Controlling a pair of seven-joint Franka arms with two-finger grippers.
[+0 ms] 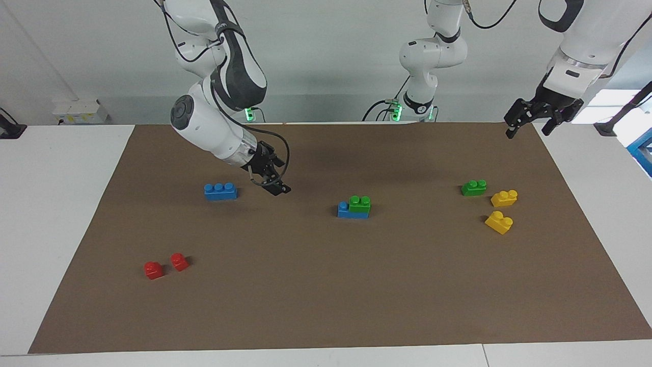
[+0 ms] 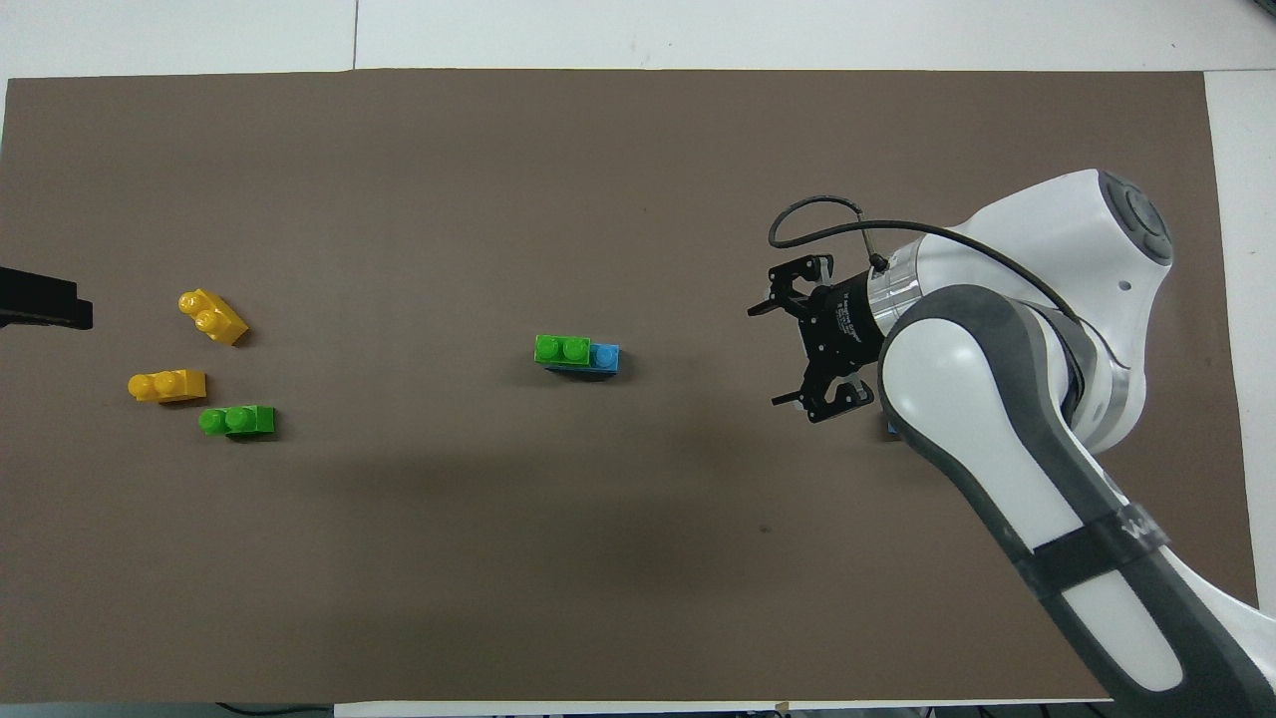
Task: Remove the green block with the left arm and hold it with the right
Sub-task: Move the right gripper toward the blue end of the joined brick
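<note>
The small bright green two-stud plastic brick point(image 1: 360, 204) sits pressed onto a blue three-stud plastic brick point(image 1: 348, 210) at the middle of the brown mat point(image 1: 326, 285). The right gripper point(image 1: 275, 184), fingers spread apart and empty, hangs over the mat between a lone blue three-stud brick point(image 1: 220, 191) and that stack, well apart from the green brick. The left gripper point(image 1: 527, 127) waits, fingers apart, high over the middle of the mat's left edge, near a second green brick point(image 1: 473, 187).
</note>
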